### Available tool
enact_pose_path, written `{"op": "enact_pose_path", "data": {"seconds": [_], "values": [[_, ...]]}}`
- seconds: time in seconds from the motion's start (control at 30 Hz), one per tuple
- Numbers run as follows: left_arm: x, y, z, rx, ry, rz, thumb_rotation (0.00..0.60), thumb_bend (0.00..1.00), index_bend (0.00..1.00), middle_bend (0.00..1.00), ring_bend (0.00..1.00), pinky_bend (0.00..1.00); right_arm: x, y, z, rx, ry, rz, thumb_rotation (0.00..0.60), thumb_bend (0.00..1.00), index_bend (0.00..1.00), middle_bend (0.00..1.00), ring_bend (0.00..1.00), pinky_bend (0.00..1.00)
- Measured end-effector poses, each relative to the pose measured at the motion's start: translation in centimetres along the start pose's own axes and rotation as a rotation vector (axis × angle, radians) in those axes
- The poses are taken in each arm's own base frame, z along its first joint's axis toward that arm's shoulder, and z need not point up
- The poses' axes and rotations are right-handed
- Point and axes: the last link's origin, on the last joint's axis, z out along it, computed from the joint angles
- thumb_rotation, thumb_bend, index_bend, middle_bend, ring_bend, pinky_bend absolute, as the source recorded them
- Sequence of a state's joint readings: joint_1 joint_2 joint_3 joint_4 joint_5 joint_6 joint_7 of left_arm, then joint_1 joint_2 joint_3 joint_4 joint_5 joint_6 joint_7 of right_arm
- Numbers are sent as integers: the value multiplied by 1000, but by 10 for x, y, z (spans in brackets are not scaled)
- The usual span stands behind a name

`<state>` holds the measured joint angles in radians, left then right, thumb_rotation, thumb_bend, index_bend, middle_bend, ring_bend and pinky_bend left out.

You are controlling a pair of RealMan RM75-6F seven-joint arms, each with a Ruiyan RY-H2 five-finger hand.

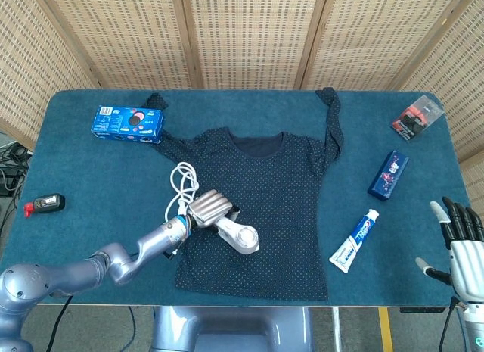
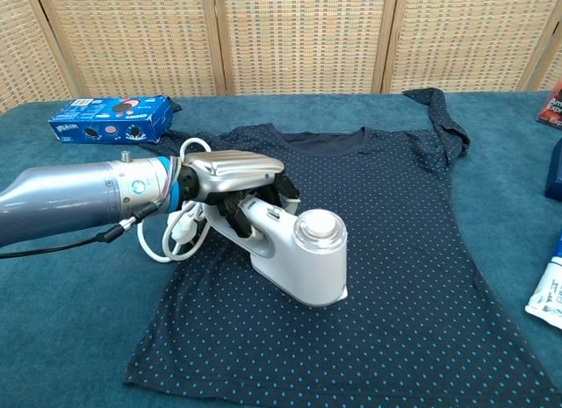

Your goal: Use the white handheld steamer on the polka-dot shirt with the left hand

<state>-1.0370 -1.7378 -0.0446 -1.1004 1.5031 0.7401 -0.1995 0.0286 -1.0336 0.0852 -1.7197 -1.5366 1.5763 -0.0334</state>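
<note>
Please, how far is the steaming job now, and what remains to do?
Done: the left hand grips the white steamer by its handle, and the steamer sits on the polka-dot shirt. In hand: the steamer stands on the shirt's left front, near the lower middle. Left: probably the remaining fabric, such as the chest, the hem and the far side. The right hand holds nothing.

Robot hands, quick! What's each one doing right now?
Left hand: grips the white steamer by its handle, on the polka-dot shirt.
Right hand: open, fingers apart, holding nothing.
</note>
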Motion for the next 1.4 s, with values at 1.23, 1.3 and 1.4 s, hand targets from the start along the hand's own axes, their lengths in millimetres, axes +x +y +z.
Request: {"op": "enact_pose_path", "data": {"seconds": [1.23, 1.3, 1.4], "values": [[-8, 7, -6, -26, -31, 56, 600, 666, 935, 764, 716, 801, 0, -1, -1, 7, -5, 3, 600, 0, 0, 0, 0, 0], [-7, 2, -8, -12, -27, 58, 600, 666, 935, 765, 716, 801, 0, -1, -1, 8, -5, 2, 600, 0, 0, 0, 0, 0], [-4, -8, -11, 11, -20, 68, 600, 666, 935, 764, 716, 801, -1, -2, -1, 9, -6, 0, 600, 0, 0, 0, 0, 0]]}}
